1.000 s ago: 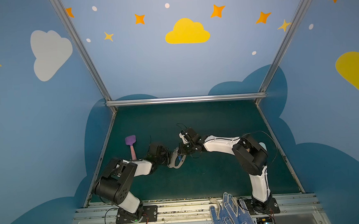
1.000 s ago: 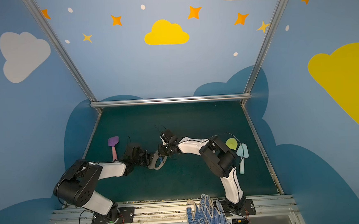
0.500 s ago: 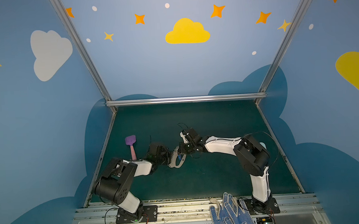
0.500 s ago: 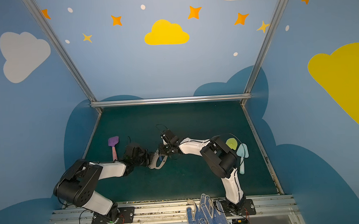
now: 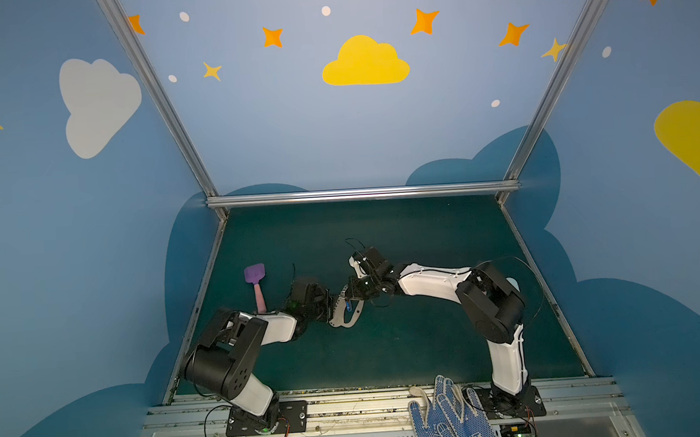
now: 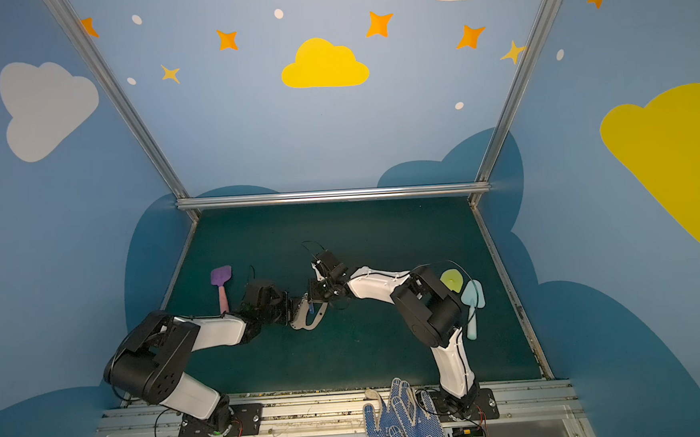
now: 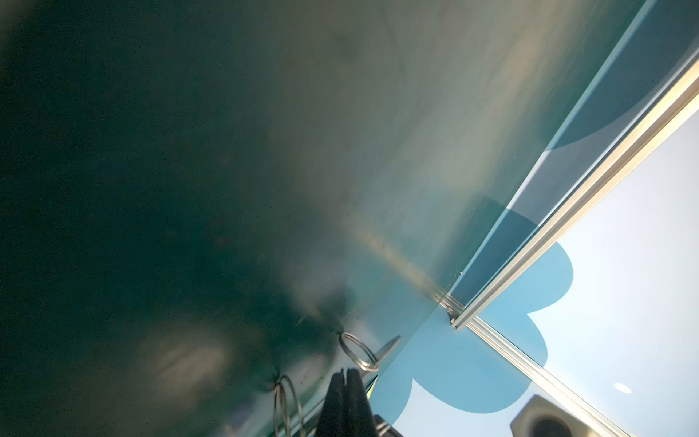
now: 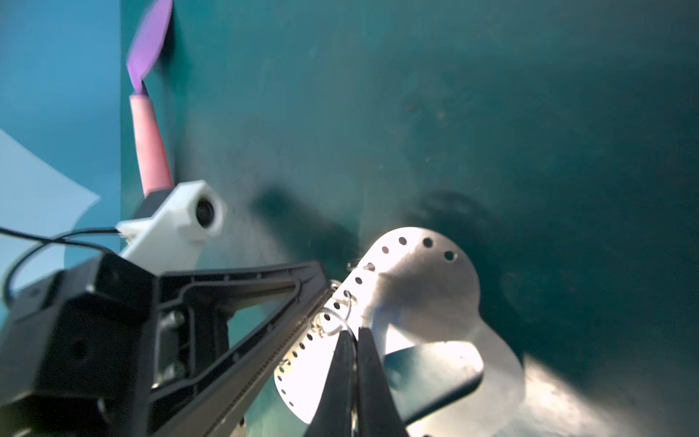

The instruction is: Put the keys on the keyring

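In both top views my left gripper is shut on one edge of the keyring, a flat grey plate held just above the mat at mid table. In the right wrist view the plate shows its row of edge holes and a split ring. My right gripper is shut at that ring, with a thin wire running between its tips. In a top view the blue tag of the keys hangs at the right gripper against the plate. The left wrist view shows the plate's rings beside my shut left gripper.
A purple-headed, pink-handled spatula lies on the mat just beyond the left forearm. A yellow-green disc and a light blue utensil lie behind the right arm. A blue dotted glove rests on the front rail.
Both grippers stay shut at the plate. The right wrist has shifted only slightly, and the plate has barely moved.
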### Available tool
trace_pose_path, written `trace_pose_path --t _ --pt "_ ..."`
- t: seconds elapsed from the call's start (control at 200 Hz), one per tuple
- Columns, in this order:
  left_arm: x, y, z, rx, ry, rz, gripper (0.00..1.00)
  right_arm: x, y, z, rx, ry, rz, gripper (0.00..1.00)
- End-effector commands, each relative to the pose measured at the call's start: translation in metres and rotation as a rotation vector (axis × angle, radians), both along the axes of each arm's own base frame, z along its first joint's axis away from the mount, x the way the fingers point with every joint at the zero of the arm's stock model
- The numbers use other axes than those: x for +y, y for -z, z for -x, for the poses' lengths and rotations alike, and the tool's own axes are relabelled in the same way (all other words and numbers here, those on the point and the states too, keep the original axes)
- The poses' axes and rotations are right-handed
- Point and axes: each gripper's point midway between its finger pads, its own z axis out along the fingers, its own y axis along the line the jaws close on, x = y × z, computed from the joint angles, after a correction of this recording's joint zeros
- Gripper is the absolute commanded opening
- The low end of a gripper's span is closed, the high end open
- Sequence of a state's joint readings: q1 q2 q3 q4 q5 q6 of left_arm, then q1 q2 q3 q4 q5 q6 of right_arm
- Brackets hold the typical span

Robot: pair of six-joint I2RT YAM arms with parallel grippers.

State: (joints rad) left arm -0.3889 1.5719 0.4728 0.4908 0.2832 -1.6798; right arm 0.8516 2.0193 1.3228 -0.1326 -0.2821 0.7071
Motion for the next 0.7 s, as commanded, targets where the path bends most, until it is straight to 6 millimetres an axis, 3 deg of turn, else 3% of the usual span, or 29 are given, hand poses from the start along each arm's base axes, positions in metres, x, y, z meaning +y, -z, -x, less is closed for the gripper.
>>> trace_pose_path --t 0.0,0.175,0.696 --pt "0.002 -0.009 -0.002 -0.029 0.022 -0.029 0.04 -0.009 0.017 0.024 0.082 -0.1 0.062 0.0" --pt "0.003 -0.02 -0.005 -0.053 0.031 -0.047 0.04 -0.021 0.023 0.036 0.093 -0.16 0.095 0.0" --pt "-0.023 -0.03 -0.013 -0.083 0.18 -0.006 0.04 0.003 0.005 0.054 0.149 -0.349 -0.017 0.0"
